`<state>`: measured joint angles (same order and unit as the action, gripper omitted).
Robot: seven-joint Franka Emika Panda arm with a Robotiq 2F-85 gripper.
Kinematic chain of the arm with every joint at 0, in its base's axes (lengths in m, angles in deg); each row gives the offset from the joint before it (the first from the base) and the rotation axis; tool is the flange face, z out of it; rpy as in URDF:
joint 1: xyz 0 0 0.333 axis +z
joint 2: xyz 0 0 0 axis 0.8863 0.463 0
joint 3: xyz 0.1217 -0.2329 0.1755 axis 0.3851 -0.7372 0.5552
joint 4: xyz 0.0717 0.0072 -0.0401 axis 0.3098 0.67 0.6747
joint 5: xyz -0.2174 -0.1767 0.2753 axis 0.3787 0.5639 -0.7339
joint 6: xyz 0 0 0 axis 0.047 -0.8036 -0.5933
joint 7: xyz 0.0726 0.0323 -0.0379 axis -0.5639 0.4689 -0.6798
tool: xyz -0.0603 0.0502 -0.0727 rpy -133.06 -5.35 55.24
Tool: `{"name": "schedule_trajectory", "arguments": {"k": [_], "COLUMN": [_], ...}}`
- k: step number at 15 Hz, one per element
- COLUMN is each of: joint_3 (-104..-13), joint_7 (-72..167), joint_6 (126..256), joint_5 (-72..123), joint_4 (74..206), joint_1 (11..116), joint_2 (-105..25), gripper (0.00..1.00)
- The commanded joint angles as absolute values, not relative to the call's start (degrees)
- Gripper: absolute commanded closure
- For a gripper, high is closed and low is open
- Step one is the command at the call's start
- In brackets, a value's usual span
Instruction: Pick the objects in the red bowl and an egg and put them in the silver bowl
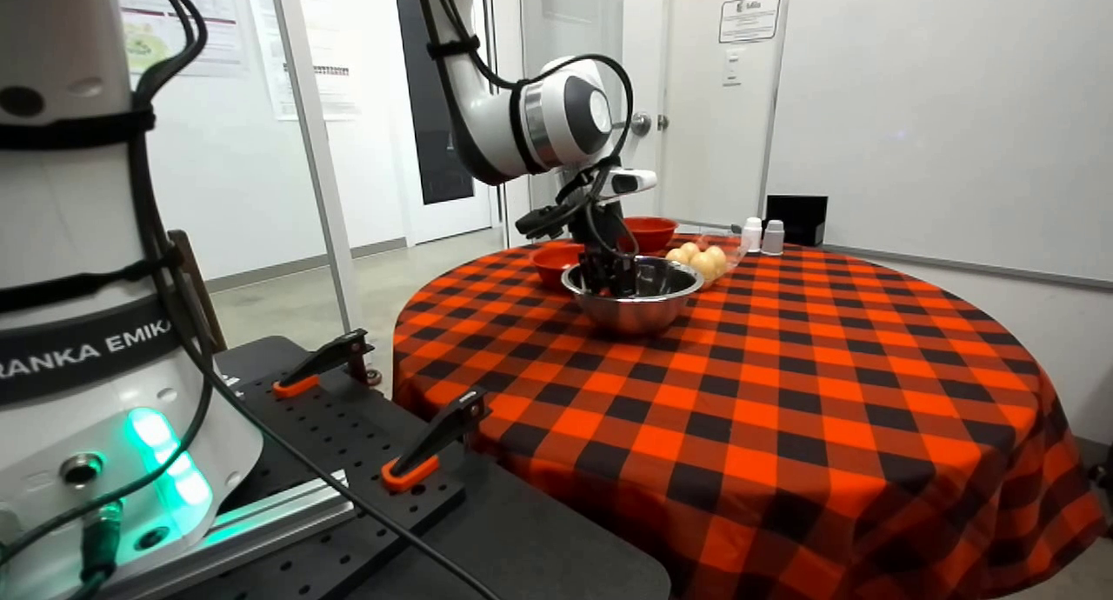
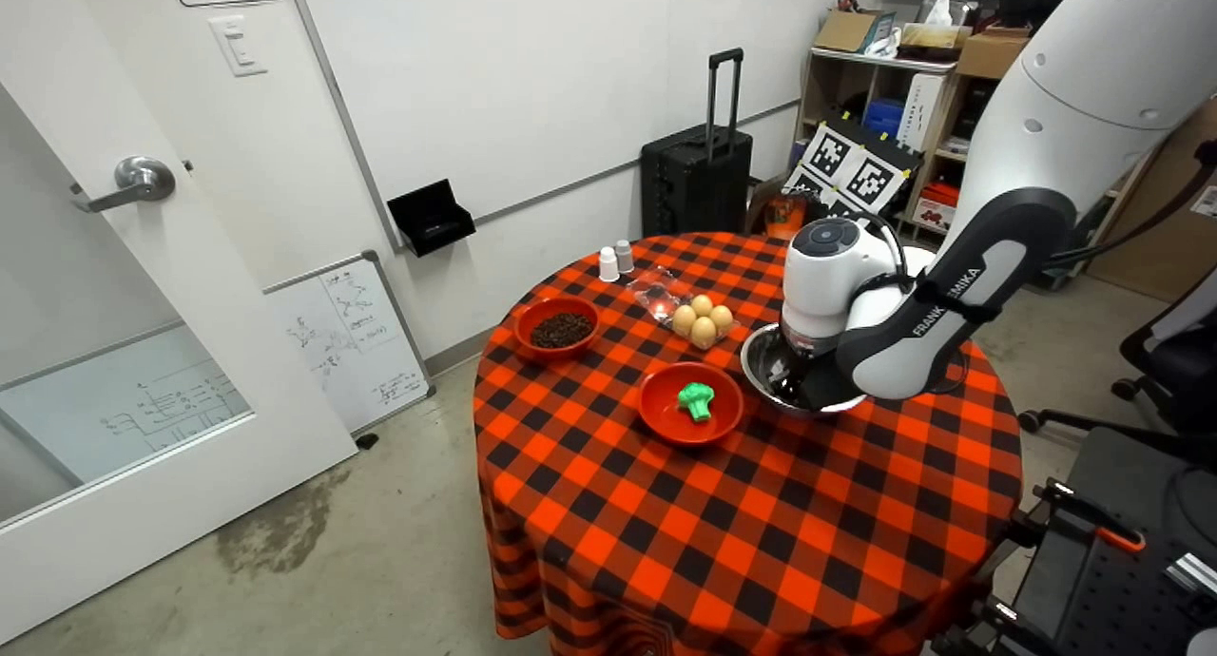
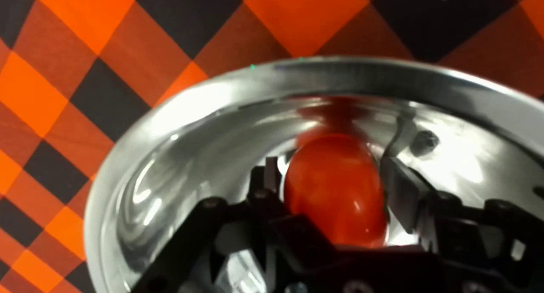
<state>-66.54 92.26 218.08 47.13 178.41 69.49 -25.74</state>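
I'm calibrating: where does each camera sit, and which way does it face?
An exterior view: near the base, facing across the tablecloth; base and arm show.
An exterior view: raised, angled down past the broccoli toward the wall whiteboard; arm shows.
Wrist view: on the arm's end, looking into the silver bowl; gripper fingers show.
Both exterior views share the eggs.

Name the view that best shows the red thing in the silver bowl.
Wrist view: it looks into the silver bowl and shows the red thing between the fingers. In both exterior views I cannot make it out.

Four eggs (image 2: 704, 331), two red bowls (image 2: 658, 404) — one silver bowl (image 1: 633, 316).
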Motion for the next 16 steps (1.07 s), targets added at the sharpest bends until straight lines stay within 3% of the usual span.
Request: {"name": "schedule_trajectory", "arguments": {"k": [1, 3, 12, 16], "joint_3": [-64.8, -64.4, -69.8, -67.0], "joint_7": [85.2, 82.4, 80.7, 78.4], "joint_6": [218.3, 218.0, 217.8, 217.6], "joint_5": [39.6, 36.5, 35.5, 35.1], "joint_4": [178.3, 178.1, 179.3, 178.5], "joint_1": [69.0, 69.1, 73.1, 72.4], "joint_2": [-26.9, -27.5, -37.9, -43.4], "gripper": [0.06, 0.00, 0.00, 0.00]}}
